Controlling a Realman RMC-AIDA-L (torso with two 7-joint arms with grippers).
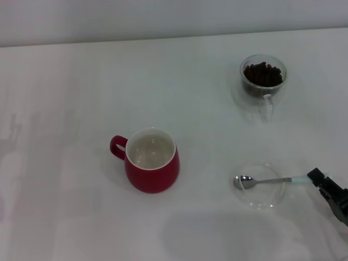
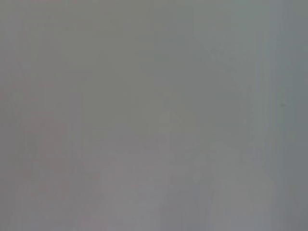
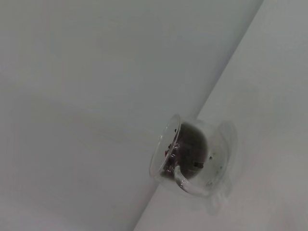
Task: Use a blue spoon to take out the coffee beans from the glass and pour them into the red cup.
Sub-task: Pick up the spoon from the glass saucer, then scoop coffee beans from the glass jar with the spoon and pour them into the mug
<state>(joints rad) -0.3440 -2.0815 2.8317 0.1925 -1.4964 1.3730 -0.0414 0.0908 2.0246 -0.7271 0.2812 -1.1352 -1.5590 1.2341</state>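
The red cup [image 1: 151,160] stands near the middle of the table, its white inside empty and its handle pointing left. Far right at the back is the glass [image 1: 263,79], filled with dark coffee beans [image 1: 263,74]; the right wrist view also shows the glass [image 3: 192,154] and the coffee beans [image 3: 188,144]. The blue spoon [image 1: 266,181] lies across a flat clear saucer [image 1: 261,186], bowl to the left and pale handle to the right. My right gripper [image 1: 316,177] sits at the tip of that handle by the right edge. The left gripper is out of view.
The white table [image 1: 65,98] meets a pale wall at the back. The left wrist view shows only a blank grey surface.
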